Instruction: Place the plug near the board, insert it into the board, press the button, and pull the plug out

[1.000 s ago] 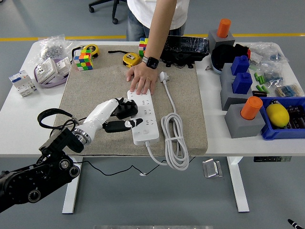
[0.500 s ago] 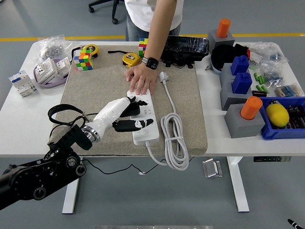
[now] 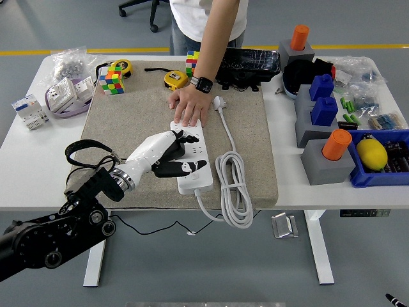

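A white power strip (image 3: 199, 178) lies lengthwise on the grey felt mat (image 3: 128, 121). My left hand (image 3: 175, 155), white-shelled with black fingers, reaches in from the lower left and rests over the strip's middle sockets. Its fingers are curled around a black plug (image 3: 182, 150), which sits against the strip's top face and is mostly hidden by the fingers. A person's hand (image 3: 188, 105) presses flat on the far end of the strip. The strip's own white cord (image 3: 234, 185) lies coiled to the right, and its white plug (image 3: 220, 102) lies loose on the mat.
Rubik's cubes (image 3: 110, 82) and tape measures (image 3: 176, 78) lie along the mat's far edge. Grey blocks with blue and orange tops (image 3: 323, 121) and a blue bin (image 3: 383, 163) stand on the right. Sockets and boxes (image 3: 64, 96) sit at the far left.
Over the last second my left hand carried the black plug right and forward onto the strip's middle. It has barely moved in the last half second. The person's hand stays put.
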Motion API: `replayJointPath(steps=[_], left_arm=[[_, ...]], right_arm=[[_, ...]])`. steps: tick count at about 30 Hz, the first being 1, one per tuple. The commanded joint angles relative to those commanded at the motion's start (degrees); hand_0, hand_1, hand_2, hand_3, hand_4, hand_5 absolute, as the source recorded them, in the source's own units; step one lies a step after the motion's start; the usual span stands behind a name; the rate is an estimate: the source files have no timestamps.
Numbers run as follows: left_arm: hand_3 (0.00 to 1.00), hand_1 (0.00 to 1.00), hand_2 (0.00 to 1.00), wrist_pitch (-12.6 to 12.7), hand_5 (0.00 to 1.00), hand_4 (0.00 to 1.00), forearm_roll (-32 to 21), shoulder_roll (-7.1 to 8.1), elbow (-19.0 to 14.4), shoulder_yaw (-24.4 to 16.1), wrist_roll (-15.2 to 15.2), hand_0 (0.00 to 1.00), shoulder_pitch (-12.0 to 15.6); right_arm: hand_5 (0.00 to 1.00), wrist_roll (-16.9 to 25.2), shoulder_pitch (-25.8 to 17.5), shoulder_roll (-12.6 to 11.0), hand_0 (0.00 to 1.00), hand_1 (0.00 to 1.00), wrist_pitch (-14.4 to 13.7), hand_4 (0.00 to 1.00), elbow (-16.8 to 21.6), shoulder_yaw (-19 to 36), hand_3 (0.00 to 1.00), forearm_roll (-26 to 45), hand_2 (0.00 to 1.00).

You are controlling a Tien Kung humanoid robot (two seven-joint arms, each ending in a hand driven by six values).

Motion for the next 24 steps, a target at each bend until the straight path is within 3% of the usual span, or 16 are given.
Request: replayJointPath(steps=[15, 24], left_arm=[[0.695, 0.728, 0.732, 0.0, 0.561, 0.841, -1.9, -2.03, 1.5, 1.7, -0.8, 0.724, -1.9], [0.691, 0.723, 0.729, 0.0, 0.561, 0.841, -3.6, -2.09, 2.2, 1.9, -1.2, 0.718, -1.9]], right_arm=[[0.586, 0.0, 0.0, 0.1, 0.615, 0.668, 0.0, 0.983, 0.0, 0.1, 0.566, 0.1, 0.639], [0.585, 0.0, -0.1, 0.1, 0.614, 0.668, 0.0, 0.983, 0.0, 0.0, 0.566, 0.1, 0.639]])
